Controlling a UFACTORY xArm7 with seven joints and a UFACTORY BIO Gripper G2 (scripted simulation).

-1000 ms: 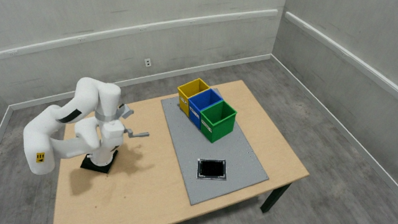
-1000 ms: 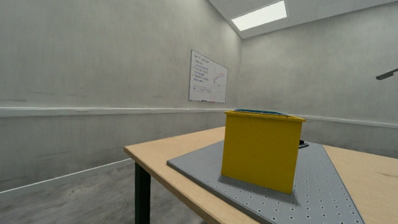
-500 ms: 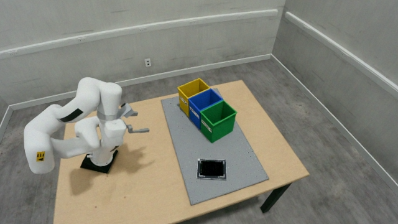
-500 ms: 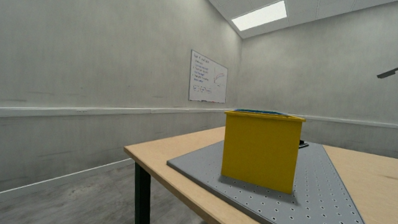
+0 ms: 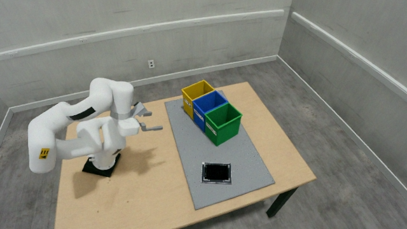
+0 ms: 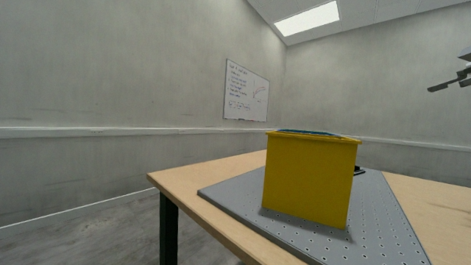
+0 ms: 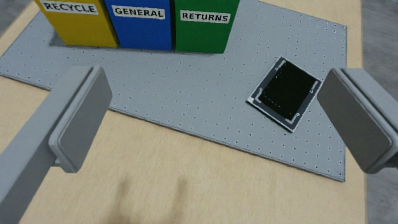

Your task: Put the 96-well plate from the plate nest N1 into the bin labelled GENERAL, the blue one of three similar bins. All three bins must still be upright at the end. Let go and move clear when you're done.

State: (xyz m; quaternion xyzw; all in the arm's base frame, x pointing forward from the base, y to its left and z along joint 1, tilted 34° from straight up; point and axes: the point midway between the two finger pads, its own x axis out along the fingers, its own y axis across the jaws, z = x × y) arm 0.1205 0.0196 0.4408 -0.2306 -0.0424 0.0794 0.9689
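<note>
Plate (image 5: 217, 172) (image 6: 357, 168) (image 7: 290, 90) still in nest, lower right from top; blue bin (image 5: 199, 119) (image 6: 282, 129) (image 7: 142, 35) upright. My end effector (image 5: 154, 121) (image 6: 447, 87) (image 7: 220, 120): part-spread, empty. Whole transfer left.

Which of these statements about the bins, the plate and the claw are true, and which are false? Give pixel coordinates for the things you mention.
1. The blue bin (image 5: 200, 118) (image 7: 142, 25) stands between the yellow bin (image 5: 188, 107) (image 6: 309, 180) (image 7: 87, 25) and the green bin (image 5: 227, 130) (image 7: 204, 30). True.
2. The green bin is labelled GENERAL. False: it reads RETURNS.
3. The black plate (image 5: 217, 172) (image 7: 291, 90) is inside the blue bin. False: it is outside the bins, over the grey board (image 5: 191, 152) (image 6: 235, 199) (image 7: 200, 100).
4. All three bins are upright. True.
5. The claw (image 5: 157, 121) (image 7: 222, 120) grips the yellow bin. False: it holds nothing.
</note>
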